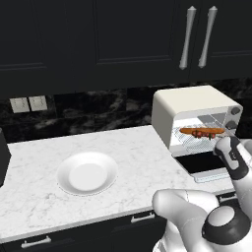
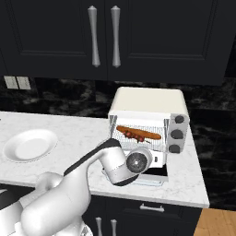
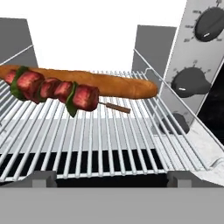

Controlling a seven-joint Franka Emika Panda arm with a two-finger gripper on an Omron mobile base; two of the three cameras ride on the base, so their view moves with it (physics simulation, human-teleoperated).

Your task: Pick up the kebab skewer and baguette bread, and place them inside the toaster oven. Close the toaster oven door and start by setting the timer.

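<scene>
The toaster oven (image 2: 150, 103) is a boxy cream-white shell with rounded corners, standing on a white marble counter (image 1: 39, 147) with grey veins. Its door (image 1: 205, 165), a dark glass panel in a pale frame, lies folded down flat in front of the opening. Inside, the wire rack (image 3: 109, 140) is made of thin shiny metal rods running from front to back.

On this rack lies the baguette bread (image 3: 116, 84), a long, slim, smooth orange-brown loaf, reaching from 9 o'clock toward 3 o'clock in the hand view. Just in front of it, touching it, lies the kebab skewer (image 3: 54, 89): square dark red chunks with green pieces between them, on a thin brown stick whose bare end points to 4 o'clock. In the left base view both show inside the oven as an orange-brown strip (image 1: 202, 131) with dark red chunks just below it.

On the grey panel at 2 o'clock in the hand view are three dark round knobs (image 3: 189, 82), one above the other.

A round, glossy white plate (image 1: 87, 173) with a shallow rim sits on the counter at 9 o'clock from the oven, well apart from it.

The arm bends forward over the counter edge, with the wrist (image 2: 138, 161) low above the lowered door, and the hand camera looks straight into the oven. Two small grey finger tips (image 3: 43, 178) stand far apart at the bottom of the hand view, with nothing between them.
</scene>
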